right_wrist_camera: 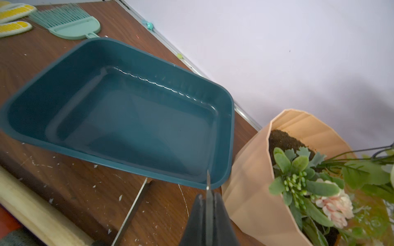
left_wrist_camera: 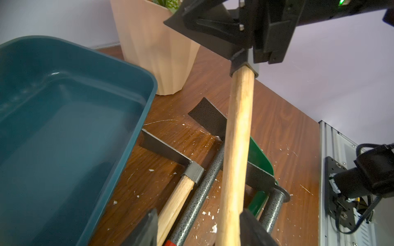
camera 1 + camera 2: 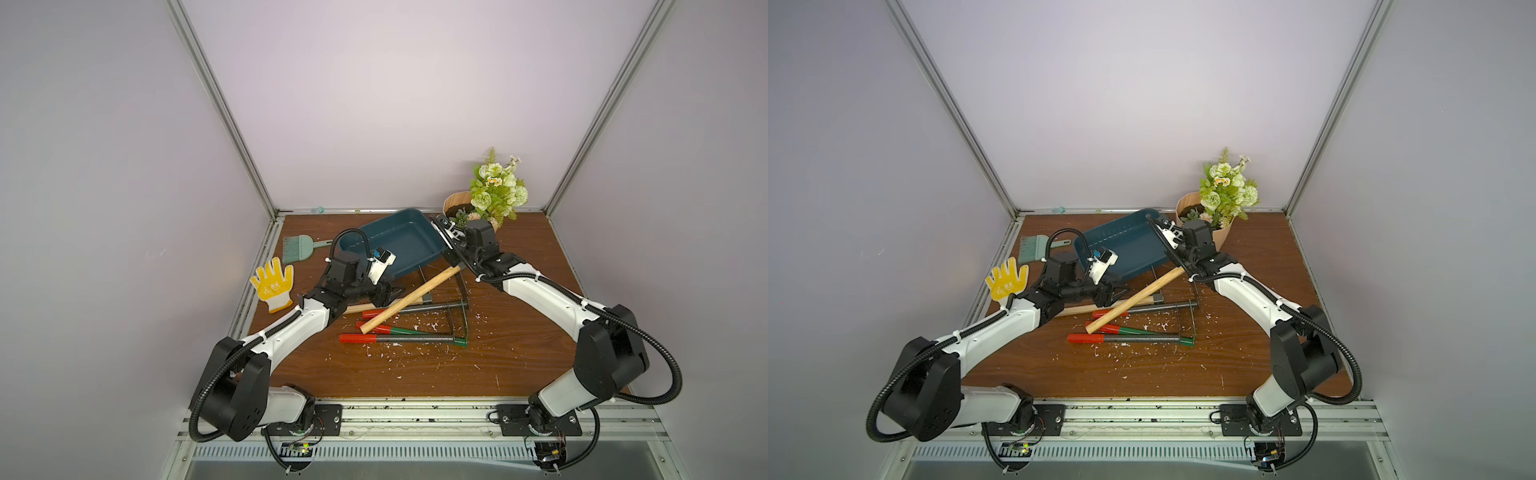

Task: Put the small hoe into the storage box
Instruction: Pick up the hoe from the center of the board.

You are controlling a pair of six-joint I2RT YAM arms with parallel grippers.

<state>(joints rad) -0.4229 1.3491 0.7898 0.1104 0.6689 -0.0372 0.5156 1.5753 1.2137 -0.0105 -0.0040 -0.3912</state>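
**Top and wrist views: hoe held by its blade, short of box**

Shows hoe (image 3: 411,299) with the head end raised. Slopes from just beside the near corner of box (image 3: 399,243) down to the tool pile on table (image 3: 415,374). Not yet in box, bare inside as seen from the right wrist (image 1: 128,119).

Grasped by the blade rather than the handle, probably to leave the long handle free to swing over the rim. Right gripper (image 1: 207,198) closed tight on the thin blade edge, just beside the rim and near pot (image 1: 251,191).

Left gripper (image 2: 198,213) about half spread, straddling the handle low down. One finger (image 2: 253,225) against or just beside the wood, contact not resolvable. No firm hold evident.

Placed there, by judgement, to steady or raise the tail end, apparently resting among a second hoe (image 2: 179,196) and grey rods (image 2: 200,191).

Calls next for lifting the tail clear of the pile and turning the handle along the long side of box. Risks snagging neighbours or nudging box.
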